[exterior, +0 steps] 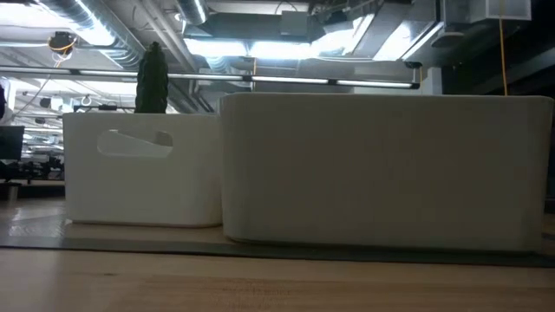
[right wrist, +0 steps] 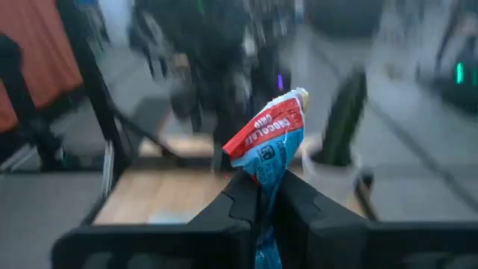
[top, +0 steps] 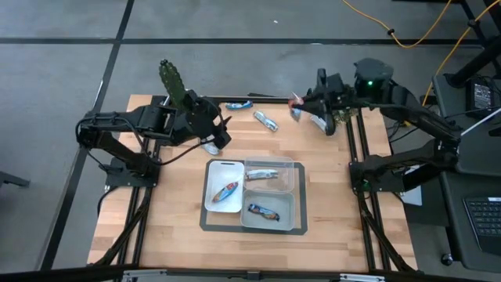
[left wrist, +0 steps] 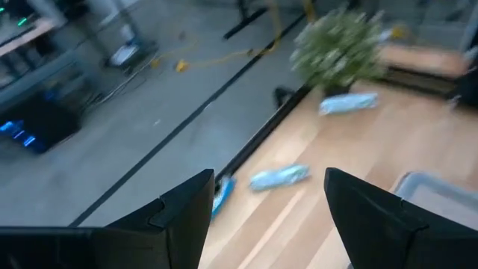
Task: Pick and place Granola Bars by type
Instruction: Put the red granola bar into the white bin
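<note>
Nearest the lens, in the right wrist view, the right gripper (right wrist: 260, 205) has its fingers pinched together on a red-and-blue bar (right wrist: 270, 142), which stands up out of the claw with its long axis roughly upright and white lettering on the red half; the foil is crumpled at the top. In the high view this gripper (top: 300, 110) sits at the upper right of the table, with the held bar (top: 295, 107) a small red fleck at its tip. The divided tray (top: 291, 166) lies below and to the left of it, at picture centre, but the carry runs left, to the left gripper. Three compartments each hold one bar: an orange-red bar (top: 225, 191) in the white left cell, a silver-blue bar (top: 262, 175) in the upper right cell, a dark brown bar (top: 264, 211) in the lower right cell. Judgement: the held wrapper looks closest to the orange-red one, but I cannot settle its type. Three loose silver-blue bars remain near the upper edge, one (top: 237, 105) lying level, two (top: 266, 121) slanted. The left gripper (top: 219, 139) hovers just upper-left of the tray, fingers part open and empty, and is the nearer arm to those loose bars.
</note>
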You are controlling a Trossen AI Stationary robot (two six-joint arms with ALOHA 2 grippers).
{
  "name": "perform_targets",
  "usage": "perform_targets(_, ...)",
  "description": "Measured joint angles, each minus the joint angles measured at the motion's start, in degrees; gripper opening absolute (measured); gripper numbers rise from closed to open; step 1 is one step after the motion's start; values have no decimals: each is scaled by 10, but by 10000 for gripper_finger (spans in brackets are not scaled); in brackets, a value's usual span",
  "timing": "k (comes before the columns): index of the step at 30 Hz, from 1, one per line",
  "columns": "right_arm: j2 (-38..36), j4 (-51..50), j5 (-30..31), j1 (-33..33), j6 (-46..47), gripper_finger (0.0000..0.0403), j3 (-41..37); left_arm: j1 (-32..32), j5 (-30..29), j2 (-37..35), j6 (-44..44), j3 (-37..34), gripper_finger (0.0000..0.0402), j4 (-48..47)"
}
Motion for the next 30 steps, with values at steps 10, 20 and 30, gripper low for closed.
perform_targets(10,75,175,-28,31,-48,19,-1,3,103,8,183,0,247,244)
perform_targets(20,120,260,-46,36,-30,22,-1,13,165,41,196,0,247,310)
perform_targets(30,129,293,-58,48,-9,36,-1,36,164,56,207,0,213,358)
